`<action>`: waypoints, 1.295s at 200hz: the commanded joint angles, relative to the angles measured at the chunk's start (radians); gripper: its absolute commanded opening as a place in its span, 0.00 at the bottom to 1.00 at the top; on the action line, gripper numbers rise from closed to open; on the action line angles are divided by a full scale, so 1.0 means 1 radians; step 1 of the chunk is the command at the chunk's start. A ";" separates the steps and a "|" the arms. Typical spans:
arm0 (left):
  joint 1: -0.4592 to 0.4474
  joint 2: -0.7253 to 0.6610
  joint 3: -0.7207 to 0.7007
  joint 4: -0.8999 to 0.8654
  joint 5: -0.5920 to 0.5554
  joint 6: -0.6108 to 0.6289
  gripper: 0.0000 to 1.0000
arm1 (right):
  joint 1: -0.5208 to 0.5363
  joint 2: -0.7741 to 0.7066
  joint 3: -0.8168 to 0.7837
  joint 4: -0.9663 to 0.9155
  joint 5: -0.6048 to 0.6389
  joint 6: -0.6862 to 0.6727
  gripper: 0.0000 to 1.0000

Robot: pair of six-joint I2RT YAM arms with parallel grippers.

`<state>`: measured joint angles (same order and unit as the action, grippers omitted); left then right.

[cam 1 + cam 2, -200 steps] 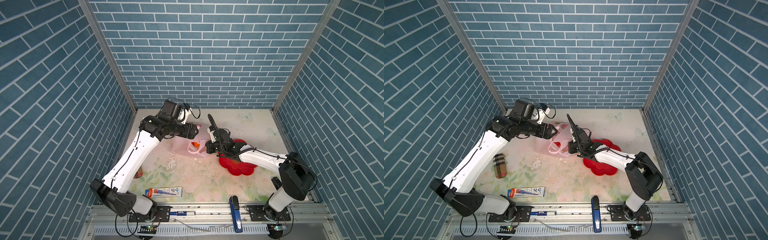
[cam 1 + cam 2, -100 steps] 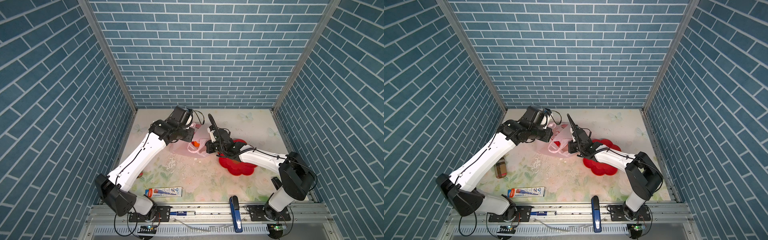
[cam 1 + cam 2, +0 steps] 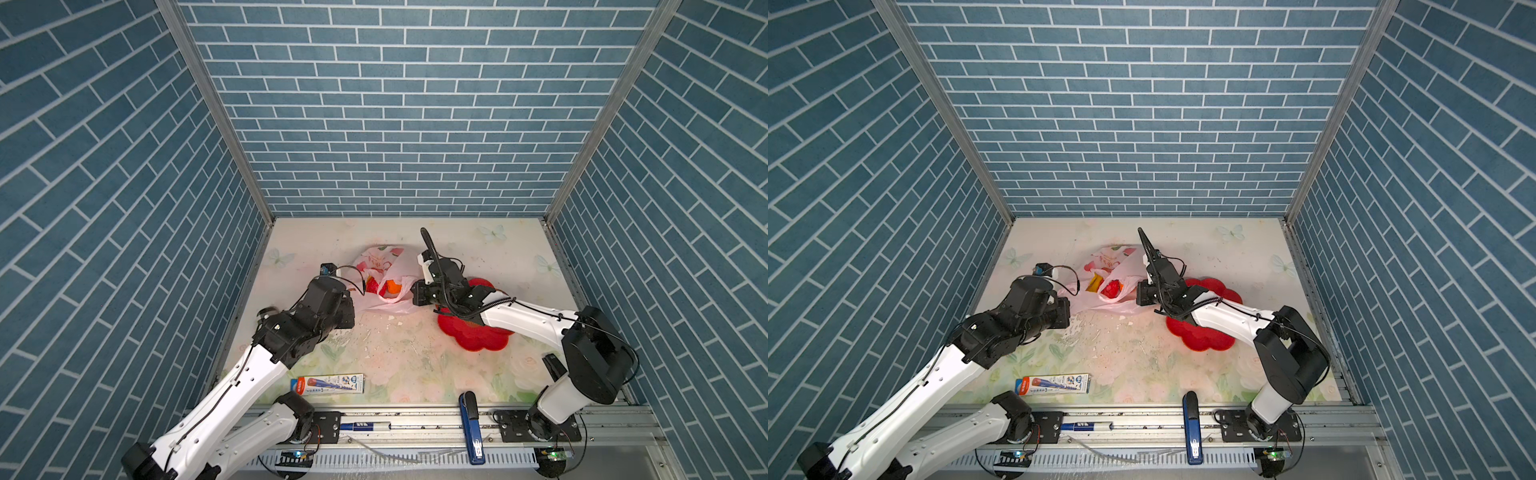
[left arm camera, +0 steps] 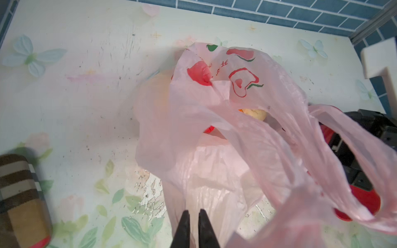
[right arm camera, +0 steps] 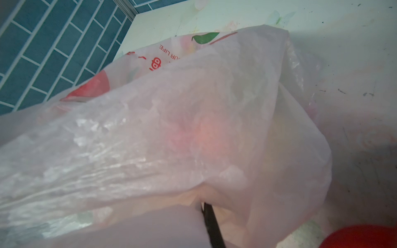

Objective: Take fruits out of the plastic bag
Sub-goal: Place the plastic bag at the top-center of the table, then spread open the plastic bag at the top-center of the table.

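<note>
Left of the plastic bag (image 3: pixel 376 259), the left arm reaches out from the near rail with its elbow raised and its wrist folded low over the table (image 3: pixel 478 249), pointing at the bag's near-left side. In the left wrist view the left gripper (image 4: pixel 194 211) has its two black fingers drawn almost together with pink film running down between them. It looks like a pinch on the bag's wall, probably made to anchor that side so the mouth can be stretched. The bag lies slumped on the table between the two arms, its printed side towards the back wall and its opening turned upward. The fruits are all inside it as far as can be seen: a yellow one (image 3: pixel 1094 282) and a red one (image 3: pixel 1111 288) show in the mouth in a top view, an orange one (image 3: pixel 392 286) in a top view, and a beige one (image 4: pixel 254 113) in the left wrist view. None lies outside the bag, so emptying has not begun. On the bag's right edge, the right gripper (image 5: pixel 206 209) is clamped on a fold of film and lifts it, which seems to be what props the opening up. The right arm comes from the near-right corner, elbow bent high, its forearm stretched low across the red plate (image 3: pixel 478 340), which sits just right of the bag, likely the place for the fruits.
</note>
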<state>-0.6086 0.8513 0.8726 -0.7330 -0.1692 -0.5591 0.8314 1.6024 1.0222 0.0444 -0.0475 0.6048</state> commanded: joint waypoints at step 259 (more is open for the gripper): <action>-0.267 -0.242 -0.372 0.251 -0.243 -0.329 0.06 | 0.221 0.011 0.717 -0.636 -0.163 -0.160 0.19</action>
<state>-0.8650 0.6201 0.5133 -0.5121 -0.3828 -0.8837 1.0172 1.5230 1.6398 -0.5247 -0.1410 0.4732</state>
